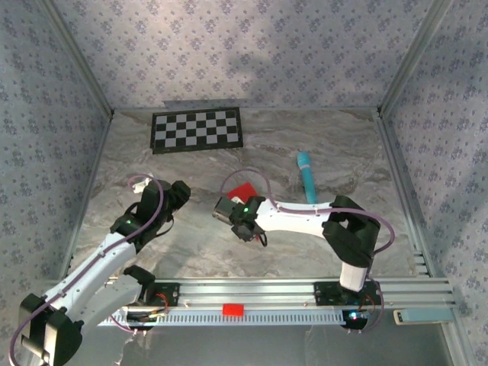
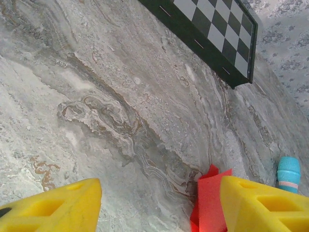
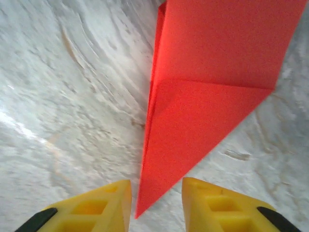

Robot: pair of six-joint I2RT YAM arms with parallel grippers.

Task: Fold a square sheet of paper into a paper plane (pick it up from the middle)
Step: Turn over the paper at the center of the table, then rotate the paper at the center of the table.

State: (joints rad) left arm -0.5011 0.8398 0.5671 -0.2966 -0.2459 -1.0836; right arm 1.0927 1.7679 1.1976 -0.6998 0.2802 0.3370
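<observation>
- my right gripper [image 3: 155, 188]: jaws parted to a narrow gap, clamping nothing. bare marble shows beside the paper tip between my yellow fingers [image 3: 91, 208].
- paper plane [image 3: 207, 72]: bright red, folded to a point, lying on the table [image 1: 191, 252] about its middle. the pointed tip sits in the gap between my right jaws and the wide end points away from them. one crease runs across it.
- top view: right gripper [image 1: 226, 207] sits just on the near side of the paper plane [image 1: 242, 191].
- my left gripper [image 2: 161, 193]: jaws wide, only table between them.
- top view: left gripper [image 1: 179, 194] hangs left of the paper plane, apart from it.
- left wrist view: a red strip of the paper plane [image 2: 210, 198] shows just beside the finger on the right of that view. cannot tell whether they touch.
- checkerboard [image 1: 197, 130]: at the far edge of the table, left of centre.
- teal stick [image 1: 306, 177]: on the right half of the table, beyond the paper plane.
- small red block [image 1: 232, 309]: on the rail [image 1: 290, 290] along the near edge.
</observation>
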